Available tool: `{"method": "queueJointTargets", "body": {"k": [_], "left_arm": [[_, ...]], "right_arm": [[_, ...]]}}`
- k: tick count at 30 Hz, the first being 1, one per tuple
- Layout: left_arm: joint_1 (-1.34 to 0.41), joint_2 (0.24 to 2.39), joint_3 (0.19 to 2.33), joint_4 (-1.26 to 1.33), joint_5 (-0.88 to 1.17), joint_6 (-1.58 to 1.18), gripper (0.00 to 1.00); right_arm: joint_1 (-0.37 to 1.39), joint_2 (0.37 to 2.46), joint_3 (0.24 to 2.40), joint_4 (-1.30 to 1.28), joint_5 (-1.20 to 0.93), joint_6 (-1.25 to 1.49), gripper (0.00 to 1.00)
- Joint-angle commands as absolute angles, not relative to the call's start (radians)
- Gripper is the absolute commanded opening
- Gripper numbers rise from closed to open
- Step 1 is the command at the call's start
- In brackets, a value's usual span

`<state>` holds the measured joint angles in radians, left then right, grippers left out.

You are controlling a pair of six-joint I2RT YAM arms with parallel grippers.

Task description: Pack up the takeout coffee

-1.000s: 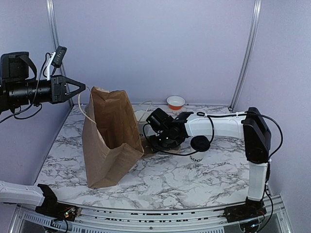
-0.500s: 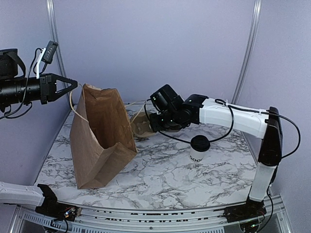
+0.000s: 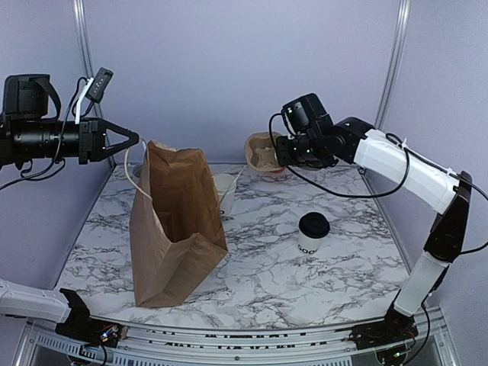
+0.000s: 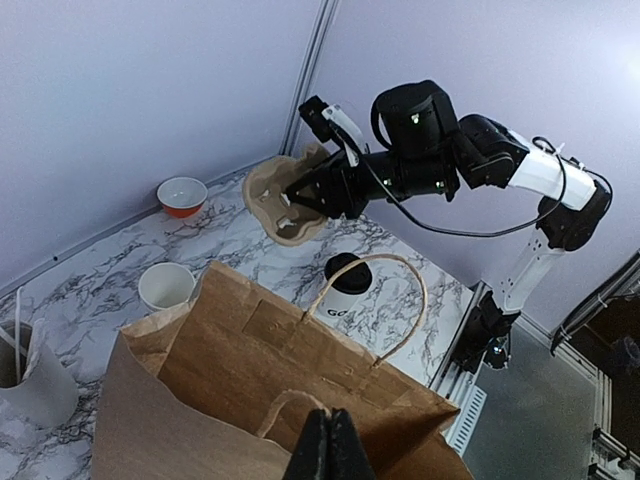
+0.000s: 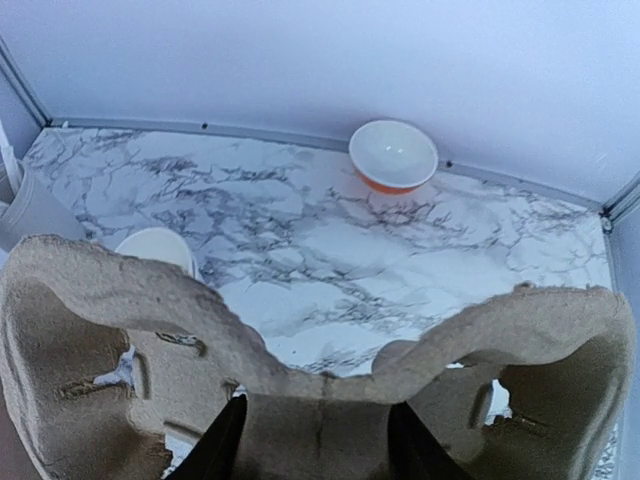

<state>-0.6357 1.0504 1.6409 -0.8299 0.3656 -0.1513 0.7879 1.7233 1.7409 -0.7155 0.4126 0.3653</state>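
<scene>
The right claw (image 3: pixel 279 150) was partly open and clamped on a brown moulded-pulp cup carrier (image 3: pixel 261 151). It held the carrier in the air above the far side of the marble table (image 3: pixel 259 274). In the right wrist view the two fingers (image 5: pixel 228 442) pinched the carrier's middle wall from either side. The left claw (image 3: pixel 134 139) was fully closed, its fingertips nipped together on one pale loop handle (image 3: pixel 130 169) of the paper bag (image 3: pixel 177 221). The left wrist view showed the same pinch from above.

The takeout coffee (image 3: pixel 313 235) stood upright on the table to the right of centre, with its black lid on and dark lettering on its white side. Neither claw touched it. It sat well apart from the bag on its left, and the raised carrier was farther back and above it. From the left wrist camera the cup (image 4: pixel 348 283) showed through the bag's other handle loop (image 4: pixel 372 300).

The bag stood on the left half of the table with its mouth open. Just behind it was a plain lidless white cup (image 3: pixel 226 191). The wrist views showed an orange bowl with a white inside (image 5: pixel 393 155) near the back wall. A white holder (image 4: pixel 30 375) with a thin stick in it stood near the far left edge.
</scene>
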Motion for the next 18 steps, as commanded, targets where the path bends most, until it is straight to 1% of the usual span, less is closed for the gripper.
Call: {"method": "queueJointTargets", "body": {"k": [1, 5, 10, 12, 13, 16, 18], "left_arm": [[-0.632, 1.12, 1.661, -0.765, 0.467, -0.169, 0.0], [-0.636, 1.178, 1.677, -0.722, 0.529, -0.197, 0.0], [-0.664, 1.242, 1.713, -0.672, 0.566, -0.226, 0.0], [-0.67, 1.267, 1.729, -0.662, 0.564, -0.228, 0.0], [-0.704, 1.278, 1.738, -0.659, 0.562, -0.229, 0.0], [-0.738, 1.309, 1.763, -0.649, 0.551, -0.229, 0.0], [-0.756, 1.321, 1.776, -0.647, 0.544, -0.229, 0.0]], "right_arm": [[0.763, 1.656, 1.849, -0.715, 0.462, 0.249, 0.42], [0.764, 1.605, 1.897, -0.669, 0.422, 0.133, 0.42], [0.783, 1.502, 1.864, -0.553, 0.264, -0.006, 0.42], [0.808, 1.467, 1.84, -0.515, 0.203, -0.049, 0.42], [0.826, 1.452, 1.828, -0.503, 0.175, -0.077, 0.42], [0.915, 1.422, 1.789, -0.477, 0.139, -0.152, 0.42], [0.943, 1.403, 1.751, -0.471, 0.093, -0.174, 0.41]]}}
